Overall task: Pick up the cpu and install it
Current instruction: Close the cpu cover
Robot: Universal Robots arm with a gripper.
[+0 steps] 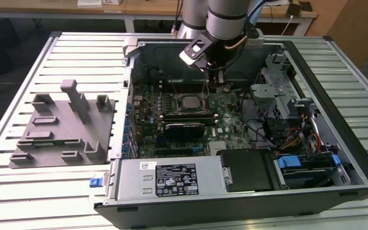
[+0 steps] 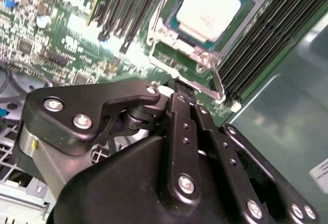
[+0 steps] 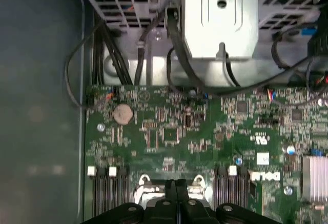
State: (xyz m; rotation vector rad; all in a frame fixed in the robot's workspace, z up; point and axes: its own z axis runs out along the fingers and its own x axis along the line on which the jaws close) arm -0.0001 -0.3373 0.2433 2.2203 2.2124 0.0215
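Space over the cpu open; drive cage walls one side.

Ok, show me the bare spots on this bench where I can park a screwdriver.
Bare table lies between the grey fixture and the near edge, behind the fixture, and along the exterior view's right of the computer case. Inside the case it is crowded: motherboard, cables, and the pincer above the board near the cpu.
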